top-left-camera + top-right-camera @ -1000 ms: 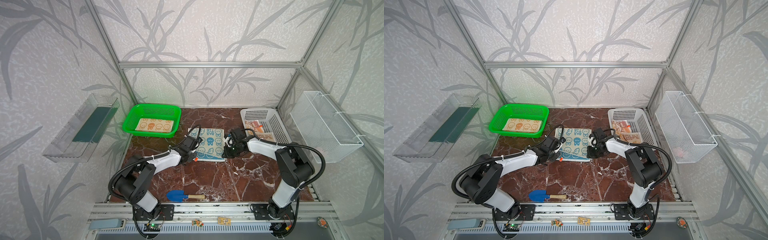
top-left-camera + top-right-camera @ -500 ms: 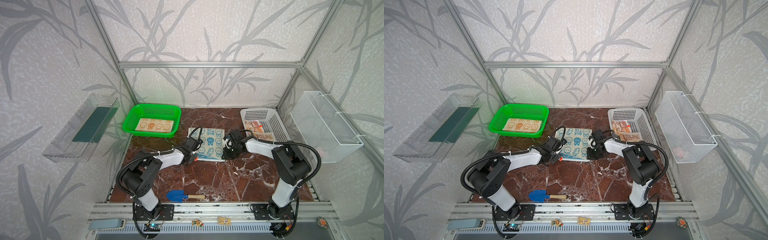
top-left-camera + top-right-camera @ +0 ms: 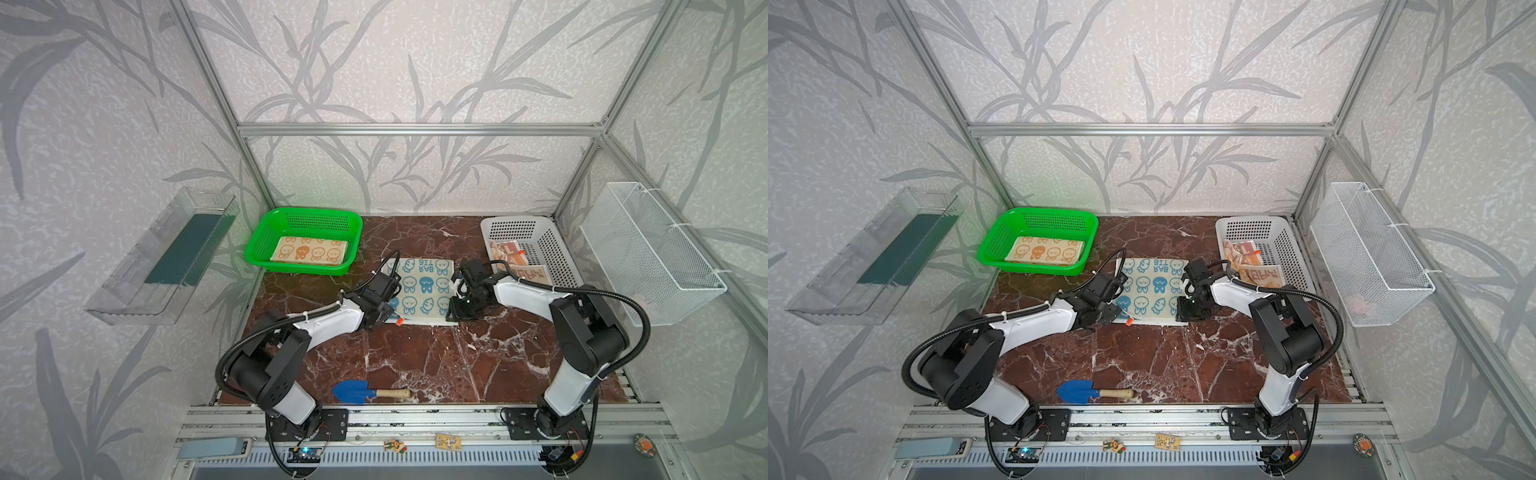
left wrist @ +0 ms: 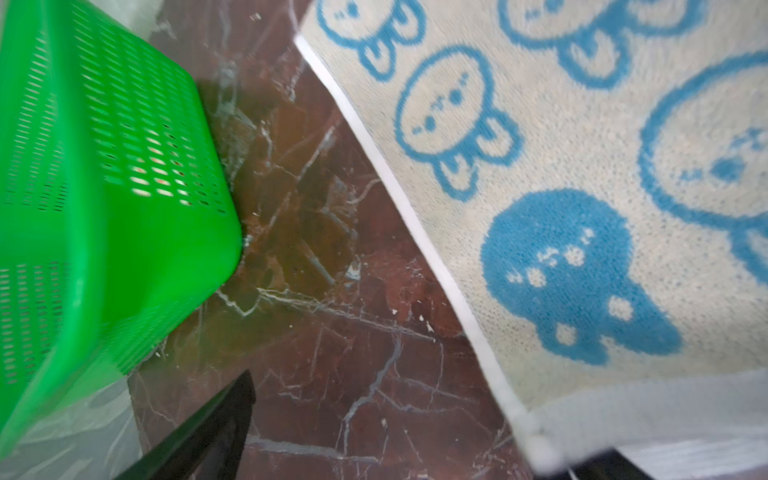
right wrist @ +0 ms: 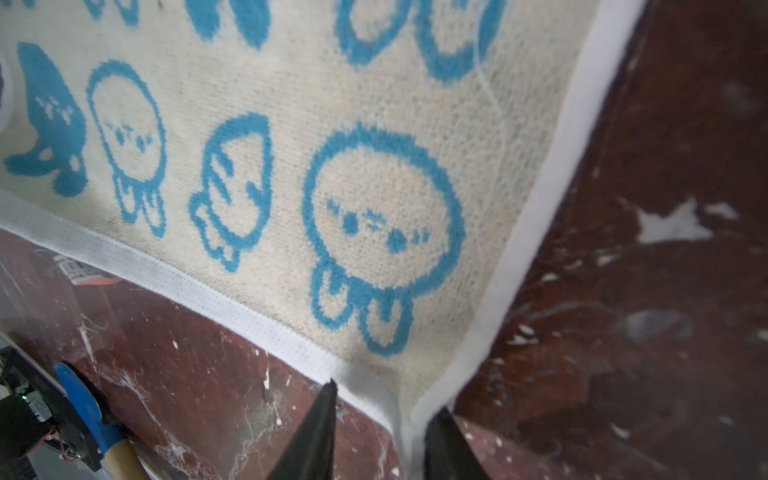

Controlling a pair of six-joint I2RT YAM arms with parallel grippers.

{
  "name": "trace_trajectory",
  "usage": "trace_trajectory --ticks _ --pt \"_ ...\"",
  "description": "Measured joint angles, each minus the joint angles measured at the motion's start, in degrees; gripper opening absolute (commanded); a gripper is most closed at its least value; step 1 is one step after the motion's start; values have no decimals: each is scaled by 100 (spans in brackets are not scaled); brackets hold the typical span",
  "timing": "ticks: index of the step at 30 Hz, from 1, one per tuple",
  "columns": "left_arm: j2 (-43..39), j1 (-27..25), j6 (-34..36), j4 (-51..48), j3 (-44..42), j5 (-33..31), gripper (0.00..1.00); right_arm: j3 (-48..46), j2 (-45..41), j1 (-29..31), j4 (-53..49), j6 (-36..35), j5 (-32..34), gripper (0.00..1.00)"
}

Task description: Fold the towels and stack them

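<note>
- Blue-bunny towel spread flat toward the back of the brown marble counter, white hem along its near edge.
- Left jaws wide apart at that towel's near left corner, holding nothing; in the left wrist view, the corner lying loose between the black fingers.
- Right jaws partly parted at the near right corner, the corner in the gap, not clamped.
- Left of the towel, close by: green basket holding the folded orange-bunny towel.
- Right of the towel, just beside: white basket holding the orange lettered towel, shown in both top views, in neither wrist view.
- Nearer than the towel, well apart: blue trowel, also caught by the right wrist view; bare counter between.
- Small orange tag at the towel's near hem, beside the left jaws.
</note>
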Motion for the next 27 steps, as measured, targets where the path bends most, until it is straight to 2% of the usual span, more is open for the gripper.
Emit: trace_trajectory --ticks 6,11,14,20,27 --pt "-883 -4 -105 28 243 -210 99 245 -540 0 -472 -35 181 63" --pt "-1458 -4 -280 273 205 -455 99 461 -863 0 -542 -72 188 89" --pt "-1729 2 -457 715 24 -457 99 514 -922 -13 -542 -98 101 100" --pt "-1574 66 -848 1185 111 -140 99 1268 -645 -269 -592 -118 -98 99" --pt "-98 411 -1622 879 1648 398 99 2430 387 -909 -468 -114 -501 99"
